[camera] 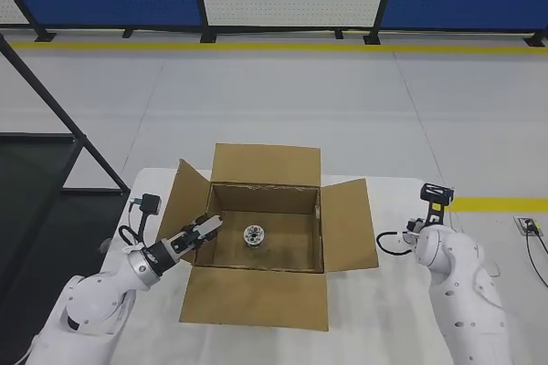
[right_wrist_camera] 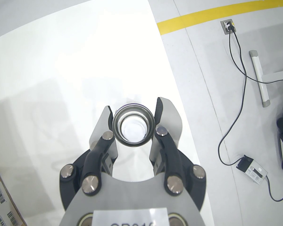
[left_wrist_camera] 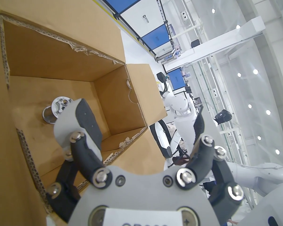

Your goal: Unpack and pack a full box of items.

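Note:
An open cardboard box (camera: 256, 297) stands in the middle of the white table, its flaps folded outward. One small round metal part (camera: 254, 235) (left_wrist_camera: 57, 108) lies on the box floor. My left gripper (camera: 205, 226) (left_wrist_camera: 143, 123) hangs open over the box's left rim, just inside it and a short way from that part, with nothing between its fingers (left_wrist_camera: 87, 118). My right gripper (right_wrist_camera: 133, 105) is shut on a shiny steel ring-shaped part (right_wrist_camera: 133, 128), held above the table (right_wrist_camera: 73, 59) to the right of the box, close to the table's right edge.
The box's right flap (camera: 350, 237) lies between the box and the right arm (camera: 443, 255). A black frame (camera: 36, 137) stands left of the table. On the floor to the right are cables (right_wrist_camera: 238, 55) and a small adapter (right_wrist_camera: 252, 170).

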Robot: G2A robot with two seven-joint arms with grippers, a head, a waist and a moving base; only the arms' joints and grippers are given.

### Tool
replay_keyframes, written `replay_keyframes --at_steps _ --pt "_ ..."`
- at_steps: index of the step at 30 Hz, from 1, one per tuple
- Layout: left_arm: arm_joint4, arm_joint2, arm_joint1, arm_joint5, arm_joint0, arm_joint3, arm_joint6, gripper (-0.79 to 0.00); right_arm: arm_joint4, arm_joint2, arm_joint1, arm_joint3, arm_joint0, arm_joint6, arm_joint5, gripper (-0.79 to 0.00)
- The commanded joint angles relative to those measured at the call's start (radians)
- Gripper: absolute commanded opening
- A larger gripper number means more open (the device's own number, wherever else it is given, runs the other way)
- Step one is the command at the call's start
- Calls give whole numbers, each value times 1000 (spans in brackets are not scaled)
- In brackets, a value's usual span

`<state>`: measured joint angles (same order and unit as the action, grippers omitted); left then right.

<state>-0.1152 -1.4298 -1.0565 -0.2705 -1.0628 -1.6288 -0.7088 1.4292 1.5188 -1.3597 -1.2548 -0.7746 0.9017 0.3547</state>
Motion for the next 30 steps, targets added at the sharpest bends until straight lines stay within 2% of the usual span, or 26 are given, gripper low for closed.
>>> replay_keyframes --at_steps 1,2,6,7,8,17,30 --pt "-3 1 0 1 2 2 -2 0 1 0 0 3 1 4 -2 -643" --pt "-4 1 0 2 3 3 -3 0 1 0 1 3 1 5 -3 -628" --pt "-8 4 0 3 5 7 -5 0 -3 0 1 3 0 7 0 -231" --pt "-8 4 1 3 5 8 -5 0 -5 1 1 1 -1 7 0 -160" --pt "-8 4 1 2 5 8 -5 0 -7 2 1 -3 -2 5 3 0" --pt "-14 -8 3 -5 -5 4 -3 0 -35 21 0 -120 -45 -52 44 0" --pt "-45 -19 7 -20 -10 25 -20 0 -62 -20 -11 -617 -217 -144 97 0"
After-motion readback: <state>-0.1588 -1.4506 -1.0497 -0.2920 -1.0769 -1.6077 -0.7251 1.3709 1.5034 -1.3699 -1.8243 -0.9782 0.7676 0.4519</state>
